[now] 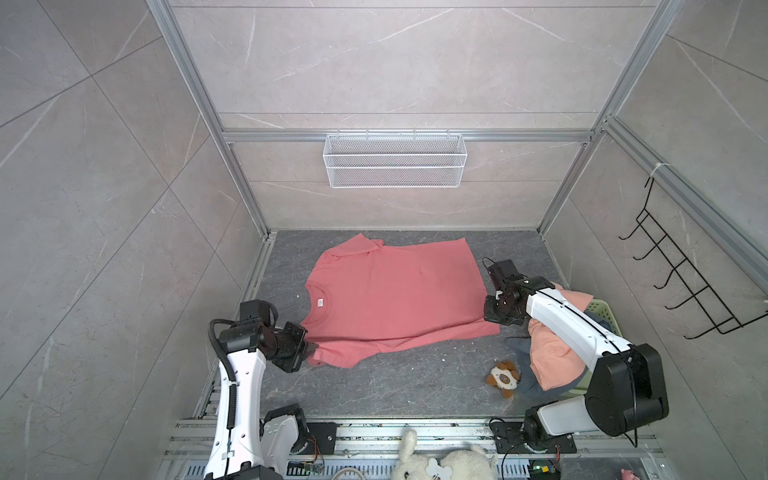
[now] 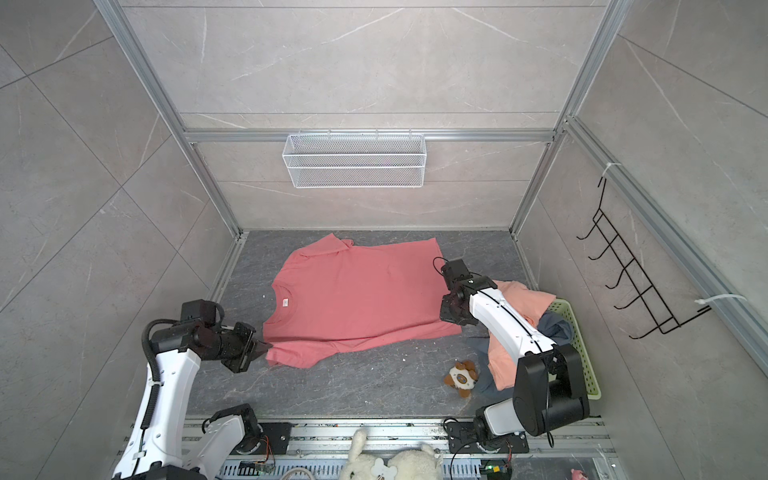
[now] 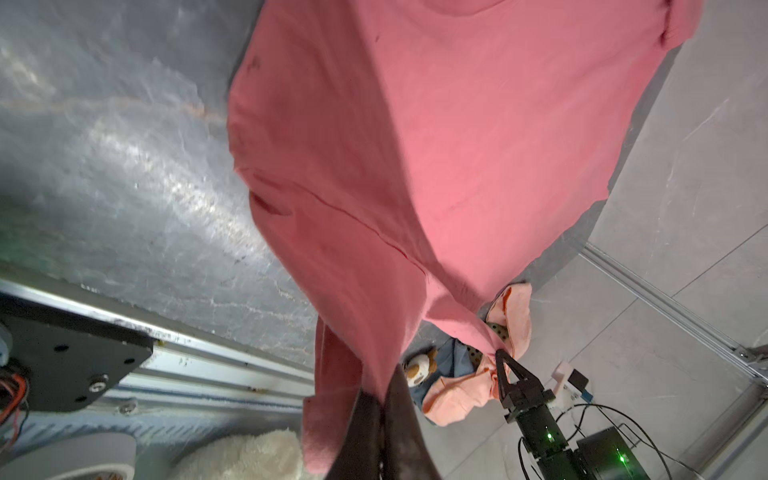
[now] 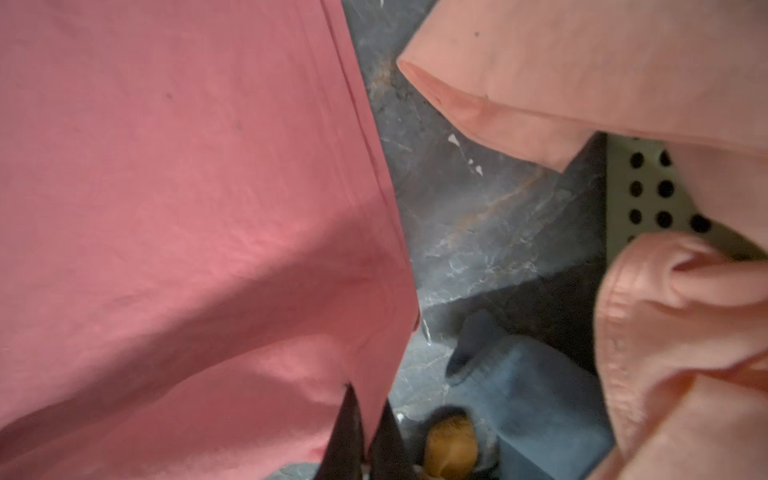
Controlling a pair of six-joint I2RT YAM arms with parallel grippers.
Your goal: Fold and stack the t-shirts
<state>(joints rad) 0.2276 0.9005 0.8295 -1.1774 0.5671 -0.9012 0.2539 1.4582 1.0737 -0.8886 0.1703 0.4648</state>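
Observation:
A coral-red t-shirt (image 1: 395,291) (image 2: 361,291) lies spread flat on the dark table, collar toward the left. My left gripper (image 1: 311,351) (image 2: 268,347) (image 3: 384,395) is shut on its near sleeve, which is lifted a little. My right gripper (image 1: 489,321) (image 2: 445,316) (image 4: 368,399) sits at the near right hem corner, jaws almost together with the hem pinched between them. A light peach t-shirt (image 1: 552,353) (image 4: 623,83) and a slate blue-grey t-shirt (image 1: 521,347) (image 4: 540,395) hang crumpled over the basket, partly under my right arm.
The pale green perforated basket (image 1: 600,309) (image 2: 582,357) stands at the right edge. A small brown-and-white plush toy (image 1: 503,377) (image 2: 460,377) lies near it. A white plush (image 1: 436,461) rests on the front rail. A wire basket (image 1: 395,160) hangs on the back wall.

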